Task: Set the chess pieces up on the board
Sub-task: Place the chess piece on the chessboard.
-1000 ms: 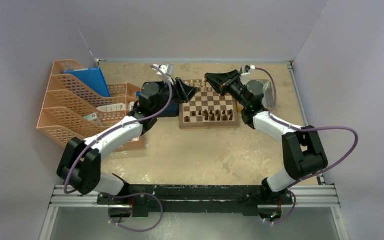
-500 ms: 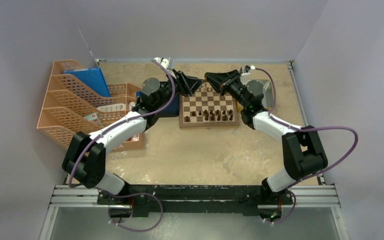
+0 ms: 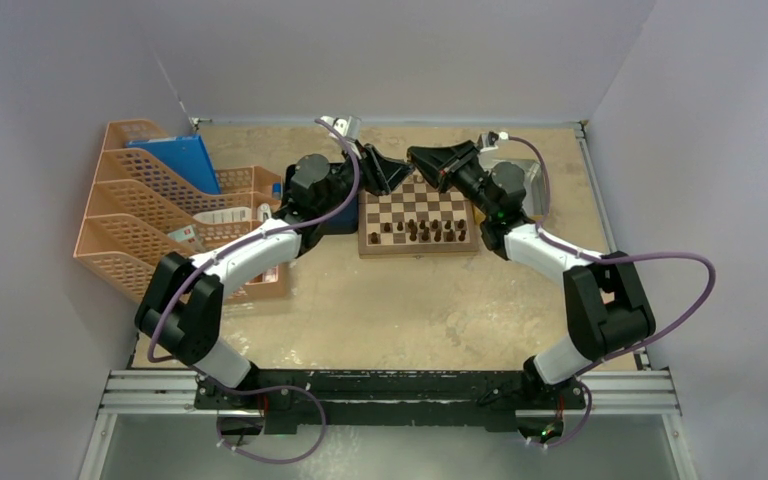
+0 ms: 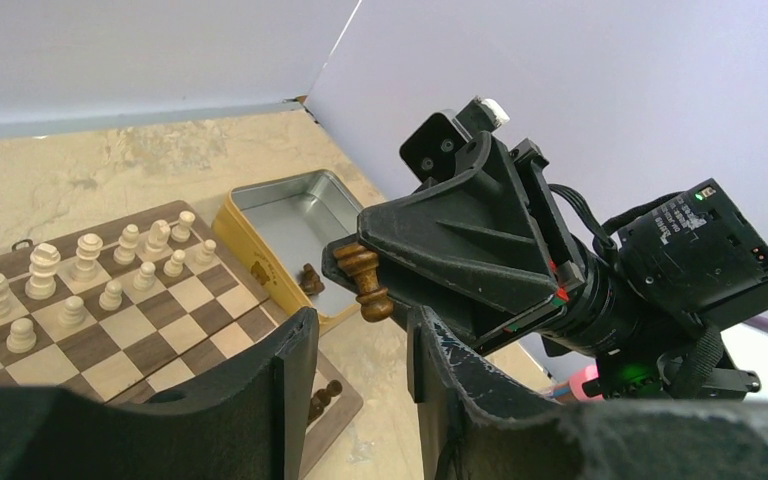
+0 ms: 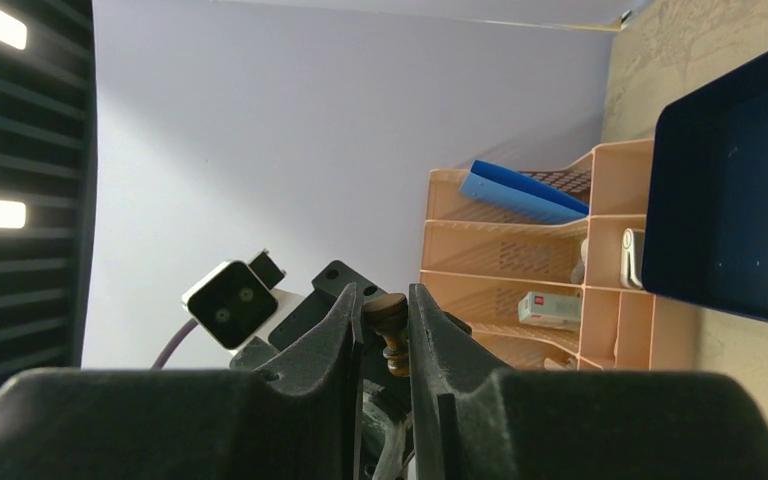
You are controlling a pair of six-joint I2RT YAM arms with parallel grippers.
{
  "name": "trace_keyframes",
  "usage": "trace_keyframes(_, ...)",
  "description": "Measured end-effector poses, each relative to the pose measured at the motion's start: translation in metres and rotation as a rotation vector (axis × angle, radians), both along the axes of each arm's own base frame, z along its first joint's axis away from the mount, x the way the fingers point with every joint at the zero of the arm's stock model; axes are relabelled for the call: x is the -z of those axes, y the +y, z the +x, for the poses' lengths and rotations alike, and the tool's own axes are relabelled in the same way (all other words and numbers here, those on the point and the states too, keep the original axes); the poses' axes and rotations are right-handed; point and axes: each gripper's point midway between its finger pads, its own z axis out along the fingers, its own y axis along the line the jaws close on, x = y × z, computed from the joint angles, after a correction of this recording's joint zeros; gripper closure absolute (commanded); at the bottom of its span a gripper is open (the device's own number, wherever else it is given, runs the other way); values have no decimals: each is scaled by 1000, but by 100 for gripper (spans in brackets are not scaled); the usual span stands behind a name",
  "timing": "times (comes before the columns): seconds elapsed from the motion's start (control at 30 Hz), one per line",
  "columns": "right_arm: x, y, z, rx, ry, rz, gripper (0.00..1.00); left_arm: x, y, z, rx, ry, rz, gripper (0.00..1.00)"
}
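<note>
The right gripper (image 5: 385, 312) is clenched on one dark brown piece (image 4: 365, 279). Its two black fingers pinch the piece at their very tips. The piece is small turned wood, glossy brown, with a broad rounded end sitting between the pads and a ringed, narrower stem sticking out past them at a tilt. Which chessman it is cannot be told.

The left gripper (image 4: 360, 326) faces it with its jaws apart and nothing between them. The held piece hangs just beyond the gap, in line with it, touching neither left finger.

From above, both sets of jaws meet tip to tip over the far edge of the board (image 3: 418, 211), near its middle. The board is a chequered square of light and dark brown with a mid-brown border. Nearer the arm bases than the jaws, a row of dark chess pieces (image 3: 422, 232) stands along the board's near edge.

In the left wrist view, cream pieces (image 4: 88, 272) stand in two rows on the board, off to the left of the left jaws. Beyond those jaws and under the right gripper lies a silver tin (image 4: 290, 213) with a yellowish rim. A few dark pieces lie inside it.

In the right wrist view, a dark blue tray (image 5: 730, 190) and orange file racks (image 5: 520, 262) lie past the right fingertips.
</note>
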Motion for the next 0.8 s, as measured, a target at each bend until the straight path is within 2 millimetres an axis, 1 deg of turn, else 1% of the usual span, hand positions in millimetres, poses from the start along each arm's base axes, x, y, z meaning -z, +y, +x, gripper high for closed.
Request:
trace_keyframes(0.17, -1, 6, -4, -14, -9, -4, 85, -1, 0, 0, 0, -3, 0, 66)
trace_keyframes(0.27, 0, 9, -6, -20, -10, -6, 85, -4, 0, 0, 0, -8, -4, 70)
trace_keyframes(0.33, 0, 9, -7, -20, -13, -6, 85, -3, 0, 1, 0, -7, -3, 76)
trace_keyframes(0.5, 2, 8, -6, -12, -21, -13, 85, -2, -1, 1, 2, -3, -3, 98)
trace_keyframes(0.53, 1, 7, -6, -9, -28, -16, 84, -2, -1, 1, 0, -5, -1, 100)
trace_keyframes(0.6, 0, 7, -7, -7, -40, -26, 80, -2, -1, 1, 0, -7, 0, 100)
trace_keyframes(0.73, 3, 8, -9, -17, -65, -66, 65, 1, 0, -1, 6, -2, 17, 100)
trace_keyframes(0.8, 6, 6, -15, -37, -91, -101, 58, 1, 1, -6, 17, -3, 38, 100)
